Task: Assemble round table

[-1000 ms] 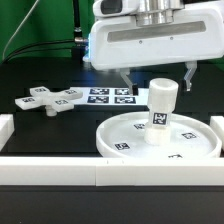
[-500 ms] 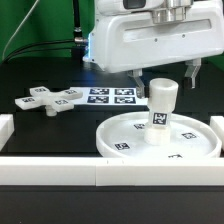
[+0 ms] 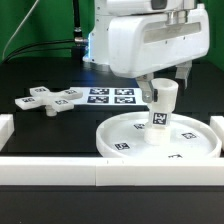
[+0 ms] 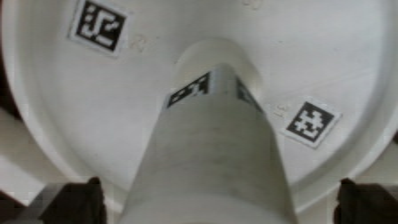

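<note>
The white cylinder leg (image 3: 161, 108) stands upright in the middle of the large rimmed round disc (image 3: 115, 139), which lies at the exterior view's right front. My gripper (image 3: 164, 82) hangs open over the leg's top, one finger on each side, not touching. In the wrist view the leg (image 4: 210, 140) fills the middle, with the two dark fingertips (image 4: 80, 200) apart on either side of it and the disc (image 4: 160, 35) behind. The cross-shaped base (image 3: 48, 99) lies flat on the black table at the exterior view's left.
The marker board (image 3: 110, 96) lies behind the disc. A long white border bar (image 3: 60, 172) runs along the front edge, with another white bar end (image 3: 5, 128) at the exterior view's left.
My gripper has mainly turned, staying level around the leg's top with little shift. The leg, disc and base have not moved.
</note>
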Available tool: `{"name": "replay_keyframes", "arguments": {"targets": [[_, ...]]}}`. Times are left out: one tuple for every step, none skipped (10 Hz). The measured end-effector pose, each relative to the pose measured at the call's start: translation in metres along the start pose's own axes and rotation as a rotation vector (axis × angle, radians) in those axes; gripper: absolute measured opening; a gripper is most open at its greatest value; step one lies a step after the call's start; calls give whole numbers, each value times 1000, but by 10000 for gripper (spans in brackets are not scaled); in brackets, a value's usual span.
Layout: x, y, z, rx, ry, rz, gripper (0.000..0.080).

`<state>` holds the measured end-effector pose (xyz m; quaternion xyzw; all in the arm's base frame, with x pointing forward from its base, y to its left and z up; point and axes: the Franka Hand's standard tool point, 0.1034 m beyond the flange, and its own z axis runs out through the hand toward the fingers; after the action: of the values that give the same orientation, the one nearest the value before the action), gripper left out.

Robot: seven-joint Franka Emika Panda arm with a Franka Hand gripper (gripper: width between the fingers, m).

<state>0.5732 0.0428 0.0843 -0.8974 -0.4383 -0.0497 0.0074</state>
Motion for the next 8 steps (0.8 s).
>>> {"name": "replay_keyframes", "arguments": {"targets": [[1,0,1,1,-12,-87,649],[2,2,2,-4,-18,-142,649],[2,2,3,-8,-28,-233,649],[0,3,3,-9,-32,-286,649],[-1,3,3,-11,-33,-332,649],[-3,4,4,-11,-34,-341,649],[-5,4,5,-11,-35,-330,649],[-6,3,6,-10,-36,-325,649]]}}
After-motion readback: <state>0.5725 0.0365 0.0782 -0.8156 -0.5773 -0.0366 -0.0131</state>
